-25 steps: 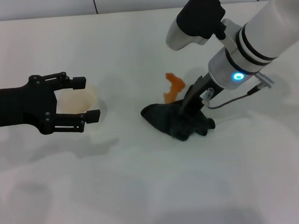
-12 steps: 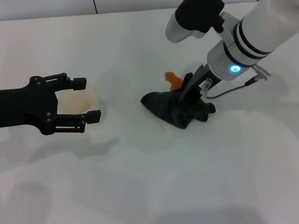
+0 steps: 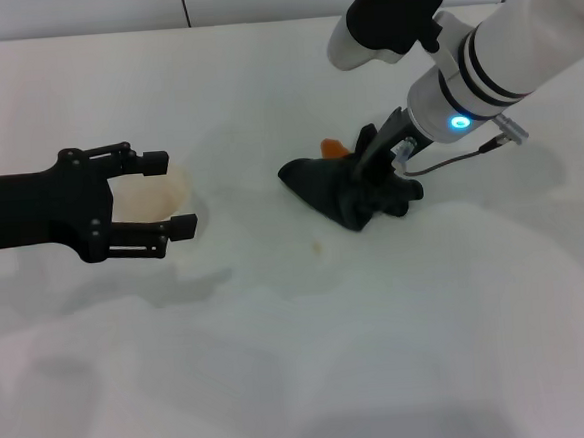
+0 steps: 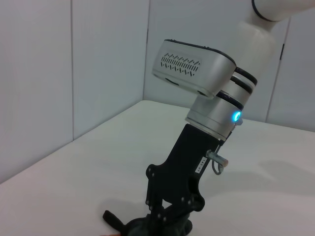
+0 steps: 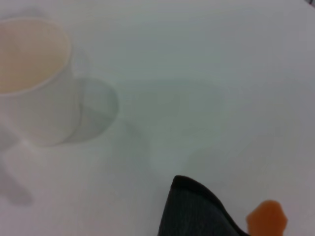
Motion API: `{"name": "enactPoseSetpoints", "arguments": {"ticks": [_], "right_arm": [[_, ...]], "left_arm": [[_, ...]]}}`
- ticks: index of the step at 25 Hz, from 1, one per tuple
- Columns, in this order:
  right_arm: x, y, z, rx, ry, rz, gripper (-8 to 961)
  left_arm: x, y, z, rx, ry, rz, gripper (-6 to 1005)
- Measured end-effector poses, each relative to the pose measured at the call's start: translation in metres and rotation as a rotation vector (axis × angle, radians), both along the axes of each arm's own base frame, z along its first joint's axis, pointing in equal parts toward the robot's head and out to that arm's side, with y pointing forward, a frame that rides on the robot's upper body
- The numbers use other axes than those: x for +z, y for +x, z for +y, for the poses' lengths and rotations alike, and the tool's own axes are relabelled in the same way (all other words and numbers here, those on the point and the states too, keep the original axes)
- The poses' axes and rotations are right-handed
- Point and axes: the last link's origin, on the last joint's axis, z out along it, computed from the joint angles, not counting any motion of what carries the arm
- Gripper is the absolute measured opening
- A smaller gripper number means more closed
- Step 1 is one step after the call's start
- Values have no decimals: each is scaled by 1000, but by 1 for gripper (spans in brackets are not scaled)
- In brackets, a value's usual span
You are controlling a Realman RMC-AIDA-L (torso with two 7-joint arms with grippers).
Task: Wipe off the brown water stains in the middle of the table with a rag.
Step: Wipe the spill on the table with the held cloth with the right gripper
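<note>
Head view: right gripper [image 3: 377,176] clenched on the black rag [image 3: 345,192] — brown stain [image 3: 334,147] mostly covered. Press flat, sweep over that orange tip; left gripper [image 3: 166,195] gapes idle above the cup [image 3: 150,197].

A big white table [image 3: 283,380] fills most of the room we can see. It is smooth and bright, with soft grey shadows on it. Behind it stands a white wall [image 4: 74,73] made of flat panels with thin dark lines between them.
</note>
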Motion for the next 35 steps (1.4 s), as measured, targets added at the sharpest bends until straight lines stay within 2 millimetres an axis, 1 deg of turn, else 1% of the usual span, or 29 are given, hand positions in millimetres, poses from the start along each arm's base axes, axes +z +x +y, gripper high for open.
{"name": "enactPoseSetpoints", "arguments": {"ticks": [5,18,35], "right_arm": [[1,-1,4,9,26,9,19],[6,3,16,-7,95,35,20],[18,-7,30,-6,176,107,21]], "left_arm": [[0,0,1,1,3,-1,886],[-1,0,2,5,9,0,886],[-1,1,2,3,10,0,886]]}}
